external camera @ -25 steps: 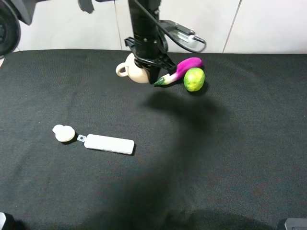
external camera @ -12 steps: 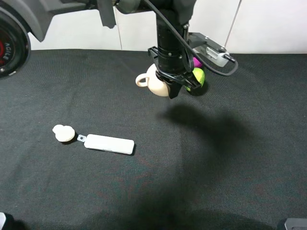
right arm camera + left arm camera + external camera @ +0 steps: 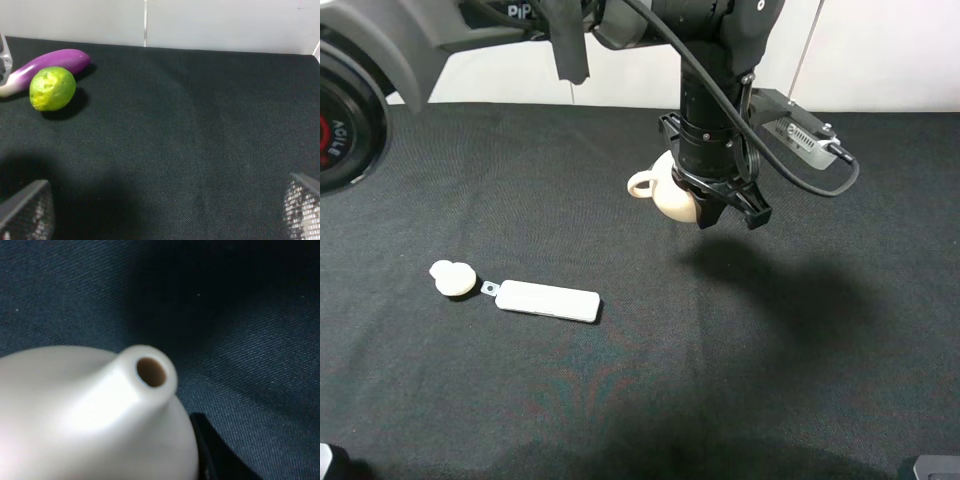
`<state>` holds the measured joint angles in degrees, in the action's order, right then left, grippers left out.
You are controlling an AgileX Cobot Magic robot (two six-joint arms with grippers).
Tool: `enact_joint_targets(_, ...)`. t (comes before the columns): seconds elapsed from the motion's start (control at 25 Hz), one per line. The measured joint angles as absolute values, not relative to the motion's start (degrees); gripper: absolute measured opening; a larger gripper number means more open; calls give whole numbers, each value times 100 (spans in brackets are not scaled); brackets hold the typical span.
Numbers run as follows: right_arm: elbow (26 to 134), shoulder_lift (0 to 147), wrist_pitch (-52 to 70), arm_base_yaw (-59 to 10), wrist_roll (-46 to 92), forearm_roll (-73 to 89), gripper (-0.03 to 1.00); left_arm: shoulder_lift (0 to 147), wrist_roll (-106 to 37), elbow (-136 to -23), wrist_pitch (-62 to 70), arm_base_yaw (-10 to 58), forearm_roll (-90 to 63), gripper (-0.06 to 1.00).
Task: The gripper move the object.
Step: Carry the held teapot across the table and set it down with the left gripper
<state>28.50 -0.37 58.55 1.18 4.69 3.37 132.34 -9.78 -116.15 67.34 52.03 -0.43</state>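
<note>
**Teapot held aloft in the left pincer**

The cream teapot (image 3: pixel 665 192) is seen raised off the black worktop (image 3: pixel 800 380), over its far middle part. It is gripped at one side by the left pincer (image 3: pixel 730 215), which hangs from a dark arm reaching in from above. The jaws are closed on the pot's body. The loop handle is turned toward the left of the exterior view. In the left wrist view the short spout, brown inside, is shown close up, and one dark finger (image 3: pixel 215 455) is pressed against the pot's wall. A broad shadow is thrown on the cloth below and to the right of the pot.

Well apart from the pot, on the near left of the worktop, a small cream knobbed lid-like piece (image 3: pixel 451 277) is laid. A flat white case (image 3: pixel 548 300) lies just beside it.

The right pincer (image 3: pixel 165 215) is shown only in its own wrist view. Its two mesh-faced fingertips (image 3: pixel 25 210) are spread wide, with nothing held between them. Beyond it a green lime (image 3: pixel 52 88) is set against a purple aubergine (image 3: pixel 47 67), near the far edge of the cloth.
</note>
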Motion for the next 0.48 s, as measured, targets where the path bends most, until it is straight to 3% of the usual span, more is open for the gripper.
enact_joint_targets(0.48, 2850, -37, 5855, 118, 469, 337, 69, 13234, -1094, -11615, 6300, 5102, -55, 16)
